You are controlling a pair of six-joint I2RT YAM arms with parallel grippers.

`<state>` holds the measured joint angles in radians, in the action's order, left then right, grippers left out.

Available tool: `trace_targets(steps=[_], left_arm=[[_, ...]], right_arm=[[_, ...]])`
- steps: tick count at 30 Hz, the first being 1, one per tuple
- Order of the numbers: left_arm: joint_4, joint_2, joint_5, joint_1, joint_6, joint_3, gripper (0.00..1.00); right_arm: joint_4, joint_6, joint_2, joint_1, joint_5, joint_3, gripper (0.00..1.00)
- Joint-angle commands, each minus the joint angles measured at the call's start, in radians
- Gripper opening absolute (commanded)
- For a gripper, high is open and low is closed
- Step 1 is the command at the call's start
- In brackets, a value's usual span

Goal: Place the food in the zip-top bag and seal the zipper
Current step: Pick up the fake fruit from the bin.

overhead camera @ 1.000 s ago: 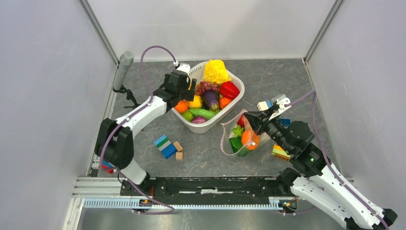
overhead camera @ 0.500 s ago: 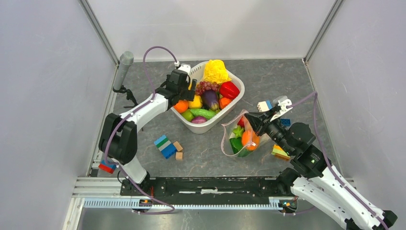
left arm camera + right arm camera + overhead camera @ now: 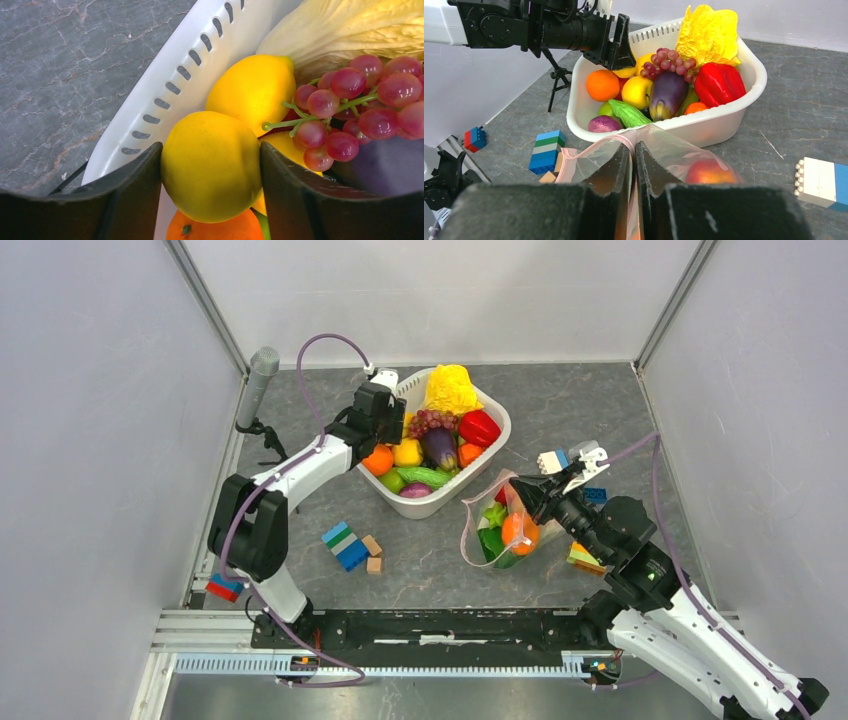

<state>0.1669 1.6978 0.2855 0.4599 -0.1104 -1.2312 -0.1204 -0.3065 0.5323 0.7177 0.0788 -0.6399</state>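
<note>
My left gripper (image 3: pixel 388 432) reaches into the white slotted basket (image 3: pixel 440 504), and its jaws press both sides of a yellow lemon (image 3: pixel 210 165). Beside the lemon lie another lemon (image 3: pixel 250 87), red grapes (image 3: pixel 360 100) and an orange (image 3: pixel 215 230). My right gripper (image 3: pixel 634 150) is shut on the pale pink zipper (image 3: pixel 624 137) of the zip-top bag (image 3: pixel 490 530) and holds its mouth up. The bag holds an orange fruit (image 3: pixel 518 530), green pieces and a red fruit (image 3: pixel 709 172).
The basket also holds yellow cabbage (image 3: pixel 450 388), a red pepper (image 3: pixel 480 427) and an eggplant (image 3: pixel 440 447). Building blocks (image 3: pixel 345 545) lie left of the bag, with more blocks (image 3: pixel 552 460) at its right. A microphone stand (image 3: pixel 262 380) stands at the far left.
My left gripper has edged a little deeper into the basket onto the lemon. My right gripper has stayed in place with the bag's mouth in it.
</note>
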Motion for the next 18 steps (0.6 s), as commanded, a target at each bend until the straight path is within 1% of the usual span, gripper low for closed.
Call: trace_targets(steps=[1,2,4,6,8,13,18], left_arm=[[-0.018,-0.006,-0.021,-0.004,0.005,-0.001,0.58],[-0.02,-0.017,-0.026,-0.004,0.003,0.005,0.56],[-0.017,-0.051,-0.042,-0.004,0.002,0.015,0.42],[-0.019,-0.09,-0.067,-0.004,-0.007,0.033,0.34],[-0.026,-0.133,-0.101,-0.004,-0.017,0.05,0.33],[-0.045,-0.246,-0.203,-0.004,-0.039,0.096,0.22],[-0.048,-0.337,-0.28,-0.004,-0.072,0.142,0.19]], right_arm=[[0.053,-0.014,-0.001,-0.001,-0.001,-0.001,0.13],[0.052,-0.015,0.0,-0.001,-0.002,-0.003,0.13],[0.052,-0.016,0.001,-0.001,-0.001,-0.003,0.13],[0.05,-0.021,0.002,-0.001,0.001,-0.001,0.13],[0.051,-0.027,0.006,-0.001,0.001,0.0,0.13],[0.052,-0.036,0.016,-0.001,-0.002,0.0,0.13],[0.062,-0.051,0.012,-0.001,-0.001,0.011,0.13]])
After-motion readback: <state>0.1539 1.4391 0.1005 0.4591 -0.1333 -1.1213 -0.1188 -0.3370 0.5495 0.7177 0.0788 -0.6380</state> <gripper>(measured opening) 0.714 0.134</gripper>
